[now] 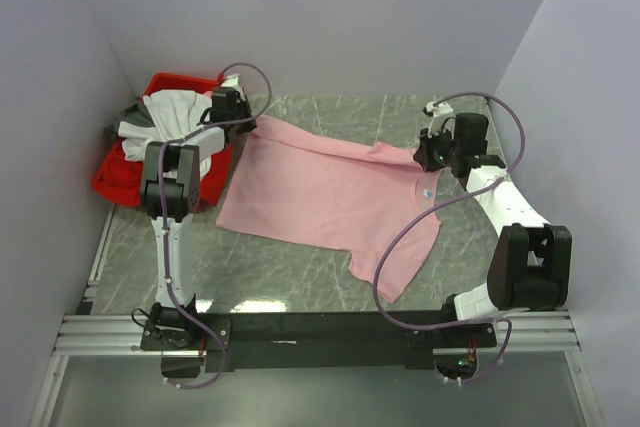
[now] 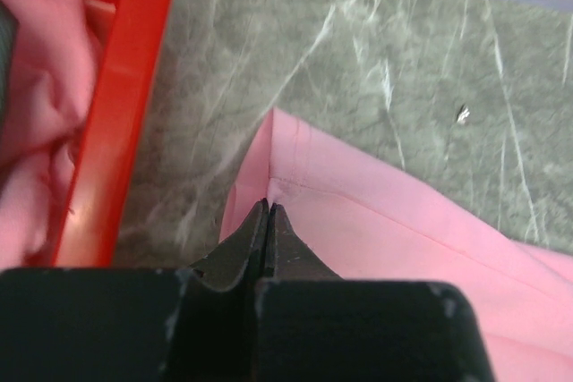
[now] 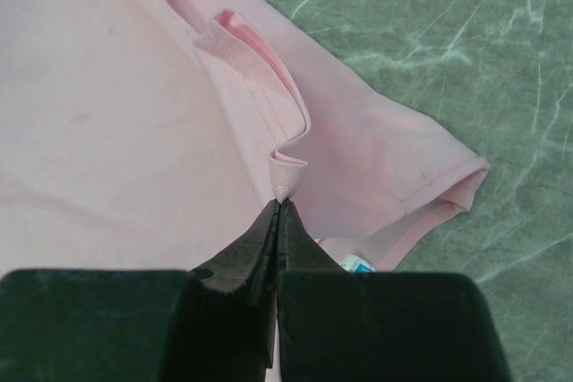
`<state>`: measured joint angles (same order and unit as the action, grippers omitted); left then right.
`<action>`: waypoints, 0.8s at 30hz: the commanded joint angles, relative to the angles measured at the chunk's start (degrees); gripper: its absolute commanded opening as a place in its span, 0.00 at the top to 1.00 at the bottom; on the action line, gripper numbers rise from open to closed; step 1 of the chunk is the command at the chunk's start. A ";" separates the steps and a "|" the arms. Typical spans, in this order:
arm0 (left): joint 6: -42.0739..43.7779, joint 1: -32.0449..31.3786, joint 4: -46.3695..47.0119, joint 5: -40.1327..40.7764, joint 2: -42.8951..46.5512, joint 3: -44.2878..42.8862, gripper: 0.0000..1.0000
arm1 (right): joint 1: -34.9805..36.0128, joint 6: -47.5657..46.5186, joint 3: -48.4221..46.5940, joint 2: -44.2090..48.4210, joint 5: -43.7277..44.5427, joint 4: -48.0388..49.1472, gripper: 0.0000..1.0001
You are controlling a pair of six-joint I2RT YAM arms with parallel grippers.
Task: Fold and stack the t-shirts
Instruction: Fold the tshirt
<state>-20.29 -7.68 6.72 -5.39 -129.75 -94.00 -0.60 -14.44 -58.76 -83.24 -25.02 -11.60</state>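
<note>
1. Top camera: the pink t-shirt (image 1: 320, 192) is spread mostly flat across the middle of the table (image 1: 290, 277), with one sleeve pointing at the near edge. The left gripper (image 1: 243, 125) sits at the shirt's far-left corner, right next to the red bin (image 1: 115, 185) in the table's far-left corner. White and grey shirts (image 1: 165, 112) are bunched up inside the bin. The right gripper (image 1: 426, 157) is over on the shirt's right side by the neck, with a little blue mark (image 1: 428, 192) just below it.

2. Left wrist cam: the left gripper (image 2: 268, 210) has its jaws squeezed together on the corner edge of the pink t-shirt (image 2: 394, 239). The cloth creases away from the tips, so it looks clamped on the hem. The red bin wall (image 2: 125, 87) runs just to the left, with a strip of bare table (image 2: 358, 60) between it and the shirt. The cloth inside the bin looks pinkish here; can't tell which shirt it is.

3. Right wrist cam: the right gripper (image 3: 279, 207) has its jaws pressed together with a small bit of the collar band (image 3: 288, 167) pinched in the tips. The collar stands up in a wavy fold while the rest of the pink t-shirt (image 3: 116, 114) lies flat to the left. A sleeve (image 3: 421, 176) rests on the table (image 3: 466, 42) to the right, and the blue mark (image 3: 358, 263) peeks out beside the finger.
</note>
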 commanded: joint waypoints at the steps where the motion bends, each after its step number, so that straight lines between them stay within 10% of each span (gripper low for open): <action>1: -0.18 0.12 2.07 -1.99 3.89 1.79 0.99 | 0.34 -0.42 -0.21 1.33 -0.82 0.35 1.00; 24: -0.62 0.91 1.28 -0.76 7.85 5.84 0.90 | 0.34 -1.56 1.72 3.26 -0.21 -0.09 1.00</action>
<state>-20.73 -7.35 6.39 -6.20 -125.91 -88.92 -0.60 -15.05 -57.60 -83.15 -25.15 -12.27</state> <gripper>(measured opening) 0.099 0.004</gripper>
